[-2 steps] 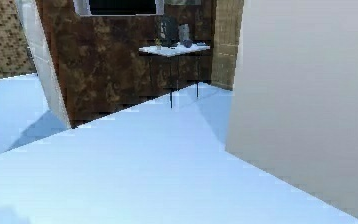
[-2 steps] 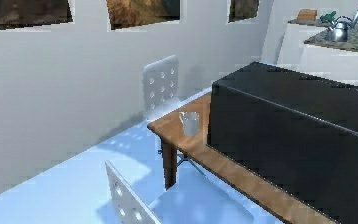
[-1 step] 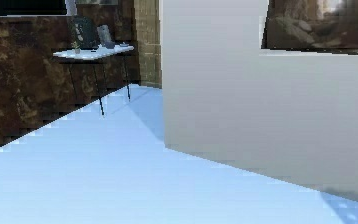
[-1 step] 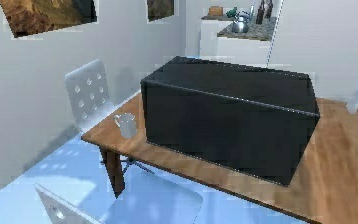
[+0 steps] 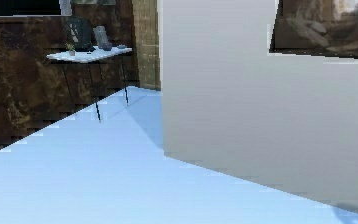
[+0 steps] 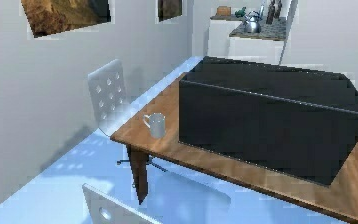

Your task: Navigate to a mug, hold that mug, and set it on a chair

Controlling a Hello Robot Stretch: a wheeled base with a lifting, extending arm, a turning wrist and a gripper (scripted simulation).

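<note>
Spanning the arm side view, a brown wooden table (image 6: 202, 155) carries a large black box (image 6: 267, 110) that covers most of its top. A white chair (image 6: 107, 90) with a holed back stands just beside the table's left edge. A second white chair (image 6: 112, 208) sits by its near edge. A small pale mug (image 6: 155, 124) stands upright near the table's left corner, close to the box but apart from it. The mug is likely light, rigid, smooth and breakable if dropped. Taking hold across its body, below the rim, seems safest. The gripper's state cannot be told.
</note>
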